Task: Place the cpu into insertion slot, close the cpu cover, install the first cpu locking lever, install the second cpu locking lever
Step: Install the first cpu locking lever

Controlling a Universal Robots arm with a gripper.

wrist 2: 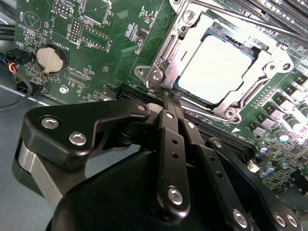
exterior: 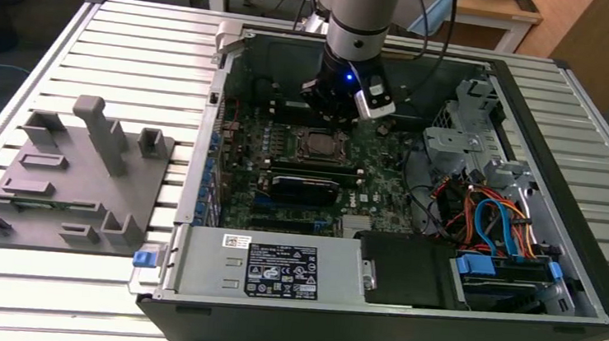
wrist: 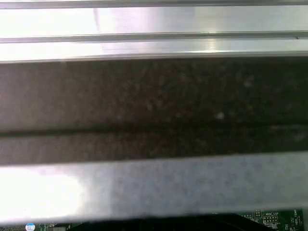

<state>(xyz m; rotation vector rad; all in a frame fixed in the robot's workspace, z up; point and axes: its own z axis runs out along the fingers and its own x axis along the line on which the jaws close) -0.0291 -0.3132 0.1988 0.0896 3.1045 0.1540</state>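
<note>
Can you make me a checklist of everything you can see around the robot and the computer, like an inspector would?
Surface: slatted metal table, computer case lying open on it.
Job's things: cpu sits in the insertion slot; cpu cover is down around it.
Clutter: grey fixture block on the exterior view's left.
Gripper: gripper shut, tips at the socket frame's corner.
Cables: orange and blue cables inside the case; a dark cable hanging by the arm.
Surroundings: wooden desks behind the table.
</note>
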